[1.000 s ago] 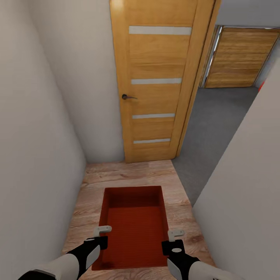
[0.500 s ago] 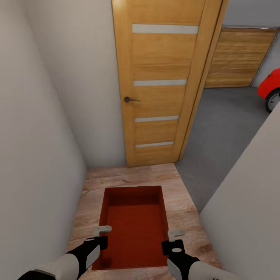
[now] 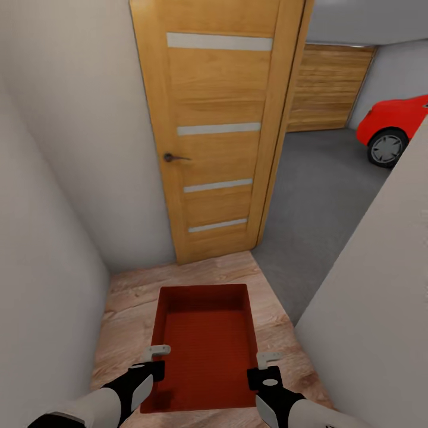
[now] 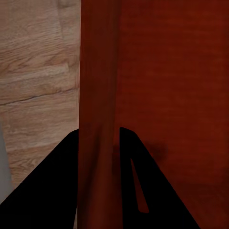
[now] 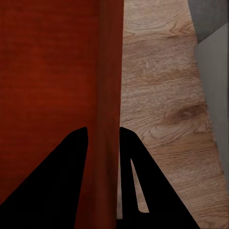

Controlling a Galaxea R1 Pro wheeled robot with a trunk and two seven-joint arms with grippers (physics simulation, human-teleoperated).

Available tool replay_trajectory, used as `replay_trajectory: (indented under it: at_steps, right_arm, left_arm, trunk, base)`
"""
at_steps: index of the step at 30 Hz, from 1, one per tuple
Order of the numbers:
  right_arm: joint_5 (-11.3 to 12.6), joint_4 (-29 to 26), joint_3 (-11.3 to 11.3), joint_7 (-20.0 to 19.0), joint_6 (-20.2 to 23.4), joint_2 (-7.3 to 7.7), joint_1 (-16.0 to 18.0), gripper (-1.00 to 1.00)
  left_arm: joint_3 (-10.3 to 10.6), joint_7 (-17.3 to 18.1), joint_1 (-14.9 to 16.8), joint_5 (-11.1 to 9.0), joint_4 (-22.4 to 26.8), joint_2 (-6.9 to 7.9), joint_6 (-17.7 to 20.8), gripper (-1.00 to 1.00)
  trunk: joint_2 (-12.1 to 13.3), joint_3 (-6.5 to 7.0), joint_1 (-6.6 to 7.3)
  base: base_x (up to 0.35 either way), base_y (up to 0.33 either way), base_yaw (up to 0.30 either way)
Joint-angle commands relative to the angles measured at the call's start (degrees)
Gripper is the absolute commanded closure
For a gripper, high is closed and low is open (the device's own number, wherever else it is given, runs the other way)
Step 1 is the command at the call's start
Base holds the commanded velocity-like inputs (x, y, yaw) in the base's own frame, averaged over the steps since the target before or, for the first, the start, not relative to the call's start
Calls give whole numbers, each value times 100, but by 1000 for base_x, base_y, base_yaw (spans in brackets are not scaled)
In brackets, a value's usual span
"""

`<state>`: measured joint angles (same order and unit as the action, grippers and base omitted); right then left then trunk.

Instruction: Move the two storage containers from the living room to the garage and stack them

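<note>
An orange-red storage container [image 3: 205,351] hangs in front of me over the wood-plank floor, open side up and empty. My left gripper [image 3: 157,358] is shut on its left wall [image 4: 98,119]. My right gripper [image 3: 266,362] is shut on its right wall [image 5: 109,95]. In both wrist views the dark fingers [image 4: 131,167] [image 5: 131,167] straddle the thin red wall. Beyond an open doorway lies the garage's dark grey floor [image 3: 321,196], with a horizontal wooden-slat door [image 3: 327,89] at its far end.
A tall wooden door [image 3: 217,131] with pale glass strips stands swung open straight ahead, at the left of the doorway. Grey walls close in on the left [image 3: 41,249] and right [image 3: 374,297]. A red car [image 3: 392,128] stands in the garage at the right.
The camera has turned right: the door slid left in the picture and more of the red car and garage floor came into sight. The container and both grippers hold the same pose.
</note>
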<state>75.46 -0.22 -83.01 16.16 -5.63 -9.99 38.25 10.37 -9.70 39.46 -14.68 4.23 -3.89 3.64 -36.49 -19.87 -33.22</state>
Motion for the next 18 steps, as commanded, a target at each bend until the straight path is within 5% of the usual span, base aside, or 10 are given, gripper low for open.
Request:
replay_trajectory:
  at_steps: [1,18]
  right_arm:
    - [-41,-4,74,81,-114,15,6,100]
    - [-41,-4,74,81,-114,15,7,100]
  left_arm:
    - [-413,-75,1,-211,7,64,49,100]
    - [-413,-75,1,-211,7,64,49,100]
  trunk:
    - [-6,-8,-3]
    - [-6,-8,-3]
  base:
    - [202,100,-271]
    - [182,22,-271]
